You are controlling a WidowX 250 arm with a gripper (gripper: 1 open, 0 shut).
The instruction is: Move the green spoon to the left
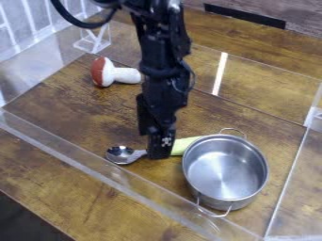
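Note:
The green spoon [141, 151] lies on the wooden table, its silver bowl at the left and its yellow-green handle running right toward the pot. My gripper [156, 139] points straight down right over the handle's left end, fingers [163, 141] open and low, hiding part of the handle. Nothing is held between them.
A steel pot [227, 170] stands just right of the spoon, its rim touching the handle's end. A red-capped toy mushroom [111, 71] lies at the back left. A clear plastic wall [75, 151] fences the table's front edge, and a white rack [88, 38] stands behind.

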